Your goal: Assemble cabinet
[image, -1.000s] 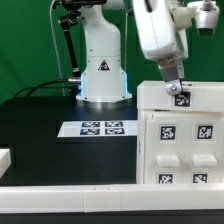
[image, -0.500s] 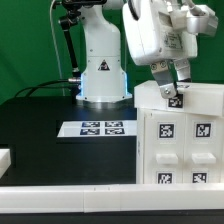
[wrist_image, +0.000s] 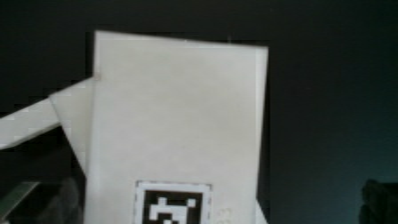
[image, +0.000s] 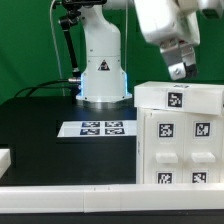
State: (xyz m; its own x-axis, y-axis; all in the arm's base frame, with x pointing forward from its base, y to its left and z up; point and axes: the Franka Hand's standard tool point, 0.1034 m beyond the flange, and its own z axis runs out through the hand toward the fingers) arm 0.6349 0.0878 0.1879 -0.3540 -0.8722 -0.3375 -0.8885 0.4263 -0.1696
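Observation:
The cabinet [image: 180,135] is a large white boxy body at the exterior view's right, with tags on its front blocks and one tag on its top panel [image: 178,98]. My gripper [image: 180,68] hangs in the air a little above that top panel, apart from it and empty. In the wrist view the white top panel [wrist_image: 178,110] fills the middle, with its tag [wrist_image: 173,205] between my dark fingertips [wrist_image: 381,200], which stand wide apart, so the gripper is open.
The marker board [image: 100,128] lies on the black table left of the cabinet. The arm's white base [image: 103,65] stands behind it. A small white part [image: 5,158] shows at the exterior view's left edge. A white rail [image: 70,195] runs along the front.
My gripper was down at the tagged top panel of the cabinet. It has lifted up and toward the exterior view's right, clear of the panel.

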